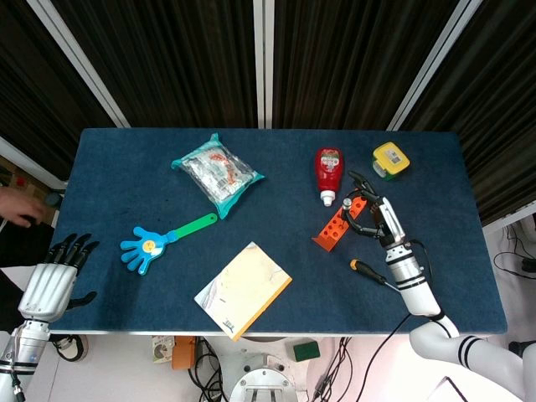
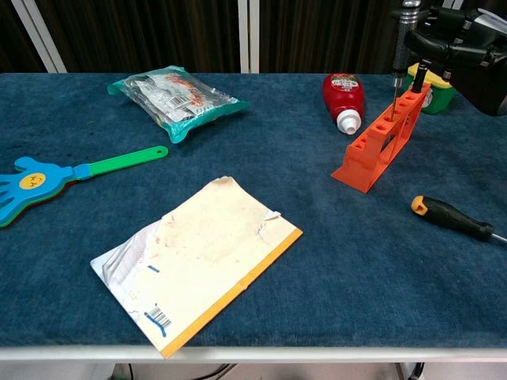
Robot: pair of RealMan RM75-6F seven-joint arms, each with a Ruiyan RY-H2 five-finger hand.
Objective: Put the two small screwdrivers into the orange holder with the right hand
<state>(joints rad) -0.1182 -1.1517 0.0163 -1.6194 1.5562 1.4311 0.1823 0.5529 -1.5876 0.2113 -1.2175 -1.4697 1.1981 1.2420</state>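
Note:
The orange holder [image 1: 334,228] [image 2: 371,155] stands tilted on the blue table, right of centre. My right hand [image 1: 377,219] [image 2: 466,55] pinches a small screwdriver with a silver handle [image 2: 403,30] upright over the holder. Its thin shaft [image 2: 394,95] reaches down into a slot near the middle. A second small screwdriver with a black handle [image 2: 417,76] stands in the farthest slot. My left hand [image 1: 52,275] hangs off the table's left front corner, fingers apart and holding nothing.
A larger screwdriver with an orange and black handle [image 1: 368,272] [image 2: 451,218] lies right of the holder. Behind it are a ketchup bottle [image 2: 343,93] and a yellow box [image 1: 390,159]. A snack bag [image 2: 174,95], a hand-shaped clapper [image 2: 47,176] and an envelope [image 2: 198,261] lie to the left.

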